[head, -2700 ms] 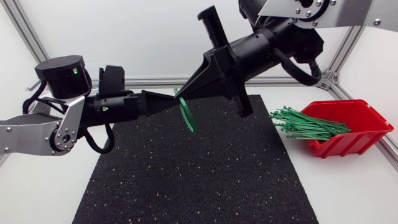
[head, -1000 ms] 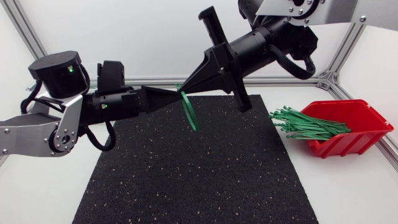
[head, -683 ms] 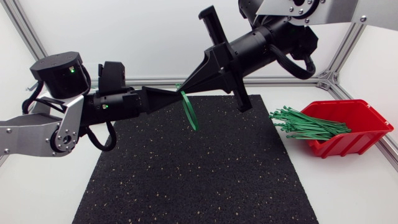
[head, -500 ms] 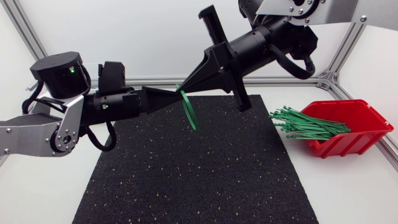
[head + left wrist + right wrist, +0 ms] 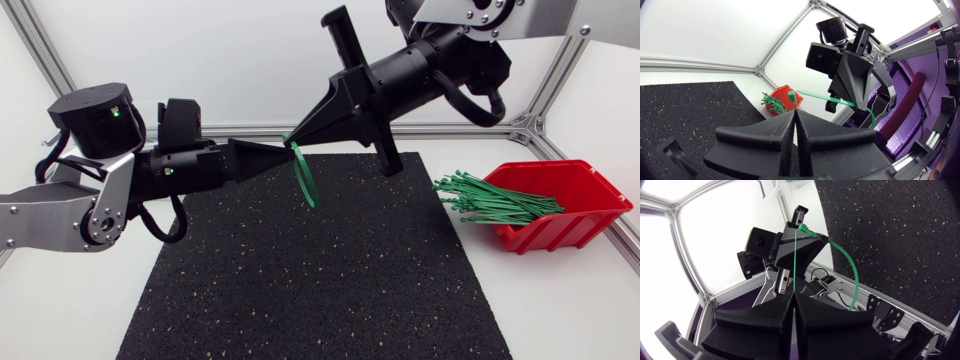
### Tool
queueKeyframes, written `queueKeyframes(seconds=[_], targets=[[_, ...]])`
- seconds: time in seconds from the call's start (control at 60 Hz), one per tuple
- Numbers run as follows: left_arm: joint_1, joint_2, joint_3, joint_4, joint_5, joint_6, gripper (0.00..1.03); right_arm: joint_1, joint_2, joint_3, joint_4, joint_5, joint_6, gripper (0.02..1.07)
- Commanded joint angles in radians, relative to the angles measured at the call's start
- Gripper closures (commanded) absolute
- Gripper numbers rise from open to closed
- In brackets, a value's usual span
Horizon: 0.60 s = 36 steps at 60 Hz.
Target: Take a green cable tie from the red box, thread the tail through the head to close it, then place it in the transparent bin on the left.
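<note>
We judge the task a little past halfway. One green cable tie (image 5: 302, 180) is out of the red box (image 5: 585, 190) and hangs as a loop above the far edge of the black mat (image 5: 320, 280), at about 12 o'clock from the mat's centre. The left gripper (image 5: 282, 152) comes in from 9 o'clock, its jaws pressed together on the tie's head end. The right gripper (image 5: 293, 139) comes down from 1 o'clock, its jaws clamped on the thin tail, which runs straight into them in the right wrist view. The tail appears to pass through the head, so the loop looks closed, though we cannot tell how far it has been drawn.

What is left is to let one side go and carry the tie to the transparent bin, part of which shows at the top edge of the right wrist view. It should lie beyond 9 o'clock.

The two grippers meet tip to tip, so there is little slack between them. The left arm (image 5: 90, 200) fills the 9 o'clock side. The spare ties (image 5: 490, 200) spill over the box rim at 3 o'clock, onto the white bench (image 5: 560, 300).
</note>
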Motion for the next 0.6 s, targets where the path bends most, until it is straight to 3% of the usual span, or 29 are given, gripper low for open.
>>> queueKeyframes(seconds=[0.0,0.167,0.583], targets=[[-0.002,-0.015,-0.016,0.016,-0.002,-0.03,1.0,-0.008,-0.017,-0.026,0.023,-0.003,0.035,1.01],[0.005,-0.015,-0.018,0.016,-0.002,-0.026,1.0,-0.004,-0.072,-0.151,0.265,0.054,0.141,1.01],[0.011,-0.005,-0.012,0.019,-0.004,-0.025,1.0,0.01,-0.142,-0.177,0.273,0.054,0.18,1.01]])
